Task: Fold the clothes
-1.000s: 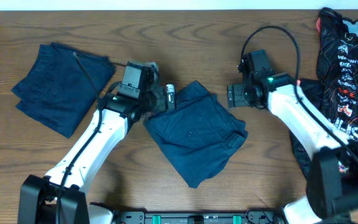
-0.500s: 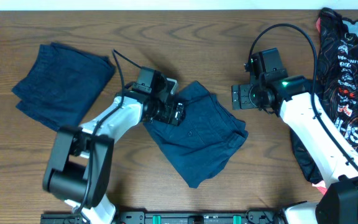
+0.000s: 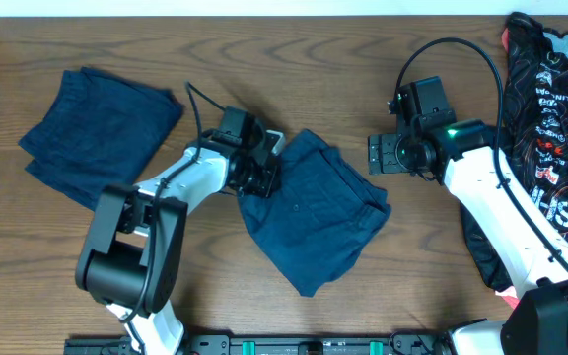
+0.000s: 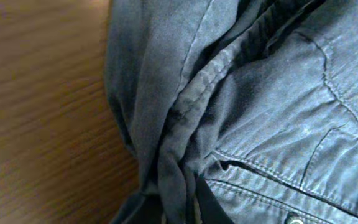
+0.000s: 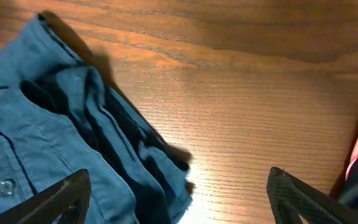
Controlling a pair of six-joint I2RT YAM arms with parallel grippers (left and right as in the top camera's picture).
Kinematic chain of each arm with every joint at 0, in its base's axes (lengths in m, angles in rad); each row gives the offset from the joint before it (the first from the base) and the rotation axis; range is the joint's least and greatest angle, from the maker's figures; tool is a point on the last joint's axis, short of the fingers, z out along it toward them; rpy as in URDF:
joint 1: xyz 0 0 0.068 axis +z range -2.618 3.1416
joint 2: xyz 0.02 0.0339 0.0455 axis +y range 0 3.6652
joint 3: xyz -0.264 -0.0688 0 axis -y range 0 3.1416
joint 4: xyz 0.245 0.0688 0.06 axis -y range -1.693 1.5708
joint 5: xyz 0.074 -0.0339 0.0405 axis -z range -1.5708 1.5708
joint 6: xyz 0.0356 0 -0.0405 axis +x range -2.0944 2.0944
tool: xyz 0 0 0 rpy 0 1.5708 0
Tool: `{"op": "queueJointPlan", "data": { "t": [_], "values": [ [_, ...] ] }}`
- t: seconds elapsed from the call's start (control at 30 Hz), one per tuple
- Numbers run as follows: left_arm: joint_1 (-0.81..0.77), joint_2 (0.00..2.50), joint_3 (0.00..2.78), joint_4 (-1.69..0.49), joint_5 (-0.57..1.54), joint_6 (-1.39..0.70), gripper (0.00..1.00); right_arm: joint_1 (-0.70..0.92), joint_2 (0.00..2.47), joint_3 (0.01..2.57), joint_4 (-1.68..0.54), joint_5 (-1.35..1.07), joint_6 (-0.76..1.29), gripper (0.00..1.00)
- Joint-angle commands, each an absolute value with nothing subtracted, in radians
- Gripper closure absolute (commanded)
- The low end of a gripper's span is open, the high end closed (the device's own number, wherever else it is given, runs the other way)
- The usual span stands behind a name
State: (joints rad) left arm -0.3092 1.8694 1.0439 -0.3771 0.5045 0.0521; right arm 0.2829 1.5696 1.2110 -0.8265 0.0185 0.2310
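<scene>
Starting a pick-up, by the look of it, on the centre shorts (image 3: 309,212), crumpled at the middle of the table (image 3: 363,39). Pinches the 10 o'clock edge of that garment with the left gripper (image 3: 261,173); seen from the left wrist, a bunched ridge of navy cloth trapped between the dark fingers (image 4: 129,214). Holds the right gripper (image 3: 377,155) near the 1 o'clock corner, apart from the cloth, fingers (image 5: 61,196) spread wide over bare wood with nothing between.

Next, probably: carry the whole garment across toward 10 o'clock, onto the folded pair, and leave the right gripper still where it is, keeping the layers flat. Expect drag from seams and pocket bulk, judging by the thick ridges.

Open wood at 12 o'clock of the centre shorts and toward 2 o'clock under the right arm. Tighter at 8 o'clock, with the left arm lying there. Well apart at 10 o'clock, 1 pair of folded shorts (image 3: 102,133). Heaped at 3 o'clock along the table's right edge, a printed garment (image 3: 555,99), close to the right arm; avoid on any wide swing.
</scene>
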Motion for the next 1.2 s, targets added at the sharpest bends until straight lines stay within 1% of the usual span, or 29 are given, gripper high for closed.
{"op": "queueJointPlan", "data": {
  "t": [0.0, 0.2, 0.3, 0.4, 0.53, 0.57, 0.63, 0.67, 0.7, 0.73, 0.77, 0.87, 0.97, 1.07, 1.17],
  "values": [
    [-0.228, 1.763, 1.113, -0.387, 0.365, -0.001, 0.94, 0.288, 1.562, 1.223, -0.836, 0.019, 0.246, 0.11],
    [-0.052, 1.574, 1.183, -0.347, 0.097, -0.028, 0.94, 0.288, 1.562, 1.223, -0.853, 0.026, 0.246, 0.11],
    [0.057, 1.520, 1.183, -0.303, 0.004, -0.028, 0.94, 0.288, 1.562, 1.223, -0.853, 0.026, 0.247, 0.12],
    [0.177, 1.511, 1.183, -0.280, -0.057, -0.028, 0.94, 0.288, 1.562, 1.223, -0.853, 0.026, 0.246, 0.11],
    [0.330, 1.536, 1.183, -0.279, -0.065, -0.075, 0.93, 0.288, 1.562, 1.223, -0.855, 0.025, 0.246, 0.11],
    [0.366, 1.546, 1.182, -0.284, -0.065, -0.094, 0.91, 0.288, 1.562, 1.223, -0.857, 0.025, 0.246, 0.11],
    [0.426, 1.568, 1.182, -0.299, -0.064, -0.145, 0.56, 0.288, 1.562, 1.223, -0.857, 0.025, 0.246, 0.12],
    [0.449, 1.578, 1.182, -0.306, -0.064, -0.165, 0.29, 0.288, 1.562, 1.223, -0.857, 0.025, 0.246, 0.11],
    [0.469, 1.585, 1.182, -0.313, -0.064, -0.178, 0.17, 0.288, 1.562, 1.223, -0.857, 0.025, 0.246, 0.11],
    [0.492, 1.591, 1.182, -0.321, -0.065, -0.193, 0.06, 0.288, 1.562, 1.223, -0.857, 0.025, 0.246, 0.11],
    [0.507, 1.594, 1.182, -0.327, -0.064, -0.212, 0.02, 0.288, 1.562, 1.223, -0.859, 0.025, 0.246, 0.11],
    [0.540, 1.591, 1.182, -0.331, -0.056, -0.279, 0.02, 0.288, 1.562, 1.223, -0.865, 0.025, 0.246, 0.11],
    [0.541, 1.584, 1.182, -0.330, 0.036, -0.282, 0.02, 0.288, 1.562, 1.223, -0.867, 0.025, 0.246, 0.11],
    [0.503, 1.583, 1.182, -0.327, 0.170, -0.281, 0.02, 0.288, 1.562, 1.223, -0.861, 0.025, 0.247, 0.08],
    [0.411, 1.583, 1.182, -0.328, 0.227, -0.241, 0.02, 0.288, 1.562, 1.223, -0.828, 0.023, 0.267, 0.03]
  ]
}}
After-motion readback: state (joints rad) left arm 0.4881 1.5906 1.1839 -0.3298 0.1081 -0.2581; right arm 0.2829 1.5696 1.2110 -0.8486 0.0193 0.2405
